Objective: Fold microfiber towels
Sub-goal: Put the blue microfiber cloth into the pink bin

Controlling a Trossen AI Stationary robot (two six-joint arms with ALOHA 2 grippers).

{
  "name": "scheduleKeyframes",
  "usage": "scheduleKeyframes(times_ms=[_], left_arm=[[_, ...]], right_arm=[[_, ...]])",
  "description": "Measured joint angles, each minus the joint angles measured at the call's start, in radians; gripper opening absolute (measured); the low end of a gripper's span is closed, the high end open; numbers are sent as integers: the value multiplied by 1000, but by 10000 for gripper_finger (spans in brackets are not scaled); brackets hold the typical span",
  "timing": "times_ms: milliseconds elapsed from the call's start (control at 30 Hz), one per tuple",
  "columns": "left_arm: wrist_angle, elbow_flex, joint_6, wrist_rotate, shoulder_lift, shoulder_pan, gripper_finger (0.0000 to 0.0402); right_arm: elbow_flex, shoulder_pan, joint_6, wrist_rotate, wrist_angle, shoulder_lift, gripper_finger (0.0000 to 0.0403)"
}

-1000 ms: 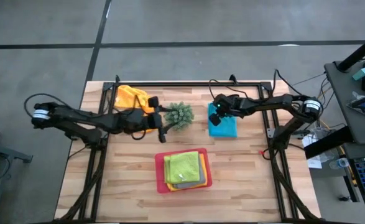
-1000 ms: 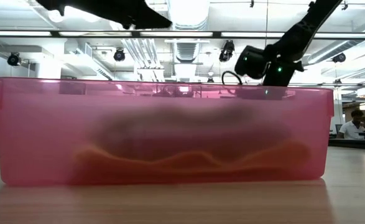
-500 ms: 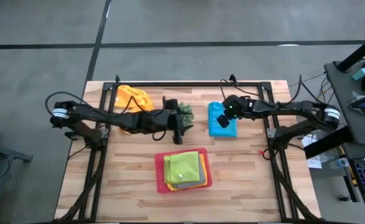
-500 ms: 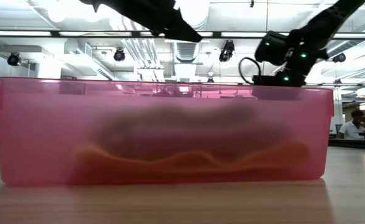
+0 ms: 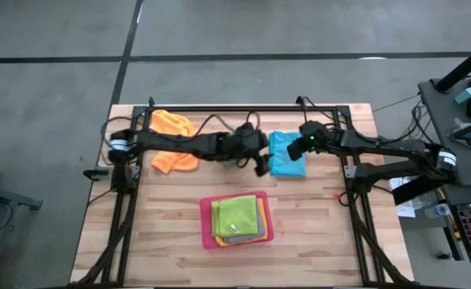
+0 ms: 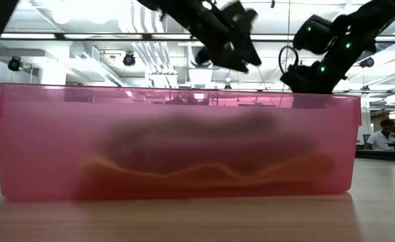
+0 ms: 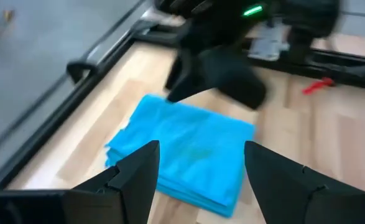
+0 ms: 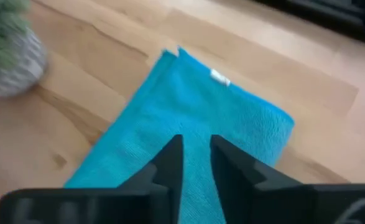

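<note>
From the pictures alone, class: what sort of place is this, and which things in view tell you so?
Probably a robotics lab or open workshop hall. A wooden table in a metal frame stands on a bare concrete floor, ceiling light strips and exposed ducts run overhead, and a cluttered equipment desk sits beside it.

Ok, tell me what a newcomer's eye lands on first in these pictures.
Both dark arms meet over the folded light blue towel at the table's far centre: the left end effector, open, at one edge, the right end effector above it with a narrow gap between the fingers. Nearer the front, the pink tray holds a stack topped by the lime green towel, and the crumpled orange towel lies far left.
</note>
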Motion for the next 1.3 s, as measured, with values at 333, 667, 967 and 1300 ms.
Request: scheduleKeyframes(times_ms=[333, 667, 967, 1300], left_arm=[[-77, 174, -138, -1, 206, 58, 210], [-70, 236, -213, 1, 330, 58, 181], [-62, 227, -240, 45, 330, 58, 181], [-69, 201, -268, 51, 330, 58, 181]], right_arm=[[-8, 0, -1, 8, -26, -46, 191], [-51, -4, 145, 10, -117, -2, 246], [-176, -6, 240, -1, 21, -2, 263], [-310, -7, 323, -46, 231, -2, 263]])
